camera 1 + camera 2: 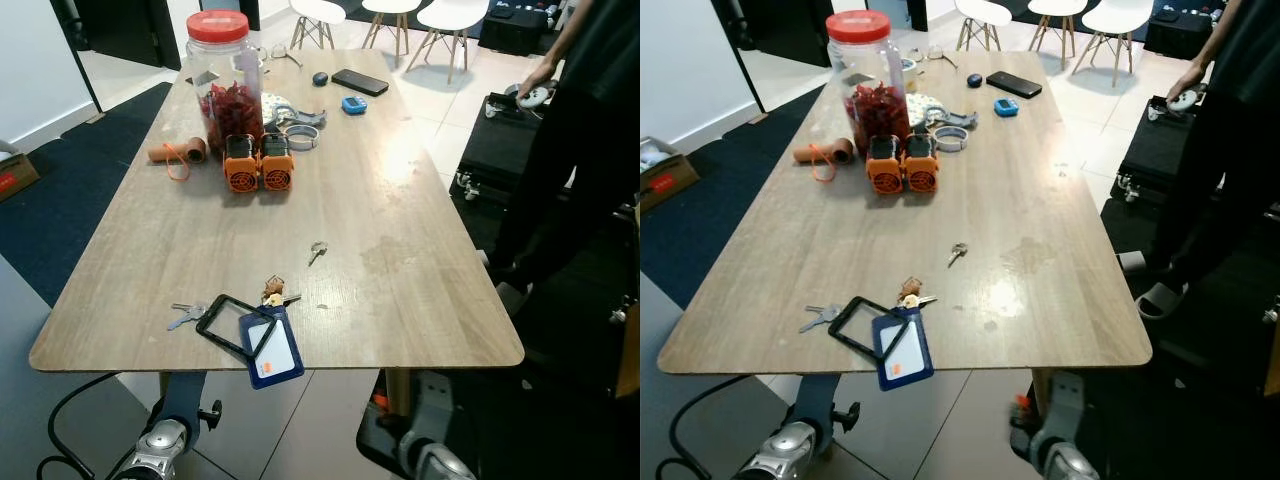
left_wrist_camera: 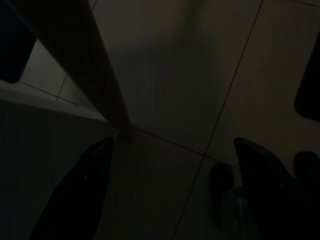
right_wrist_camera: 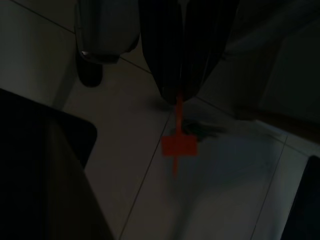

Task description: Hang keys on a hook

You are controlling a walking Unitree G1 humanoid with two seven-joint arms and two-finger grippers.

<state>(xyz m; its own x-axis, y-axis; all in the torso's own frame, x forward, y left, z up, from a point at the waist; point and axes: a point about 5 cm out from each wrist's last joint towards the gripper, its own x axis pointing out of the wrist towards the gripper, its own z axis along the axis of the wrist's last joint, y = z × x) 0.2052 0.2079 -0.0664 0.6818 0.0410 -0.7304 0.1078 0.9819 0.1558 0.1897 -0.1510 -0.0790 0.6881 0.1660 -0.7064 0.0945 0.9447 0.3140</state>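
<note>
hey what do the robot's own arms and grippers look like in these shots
Each arm ends in a rounded silver metal housing: left arm, with a black knob and a black cable looping beside it, and right arm. The left gripper has two long, tapered black fingers. The right gripper looks dark as well.

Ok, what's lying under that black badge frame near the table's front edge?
The black badge frame overlaps the blue card holder and rests on the table. Keys lie beside it; anything beneath stays hidden.
</note>
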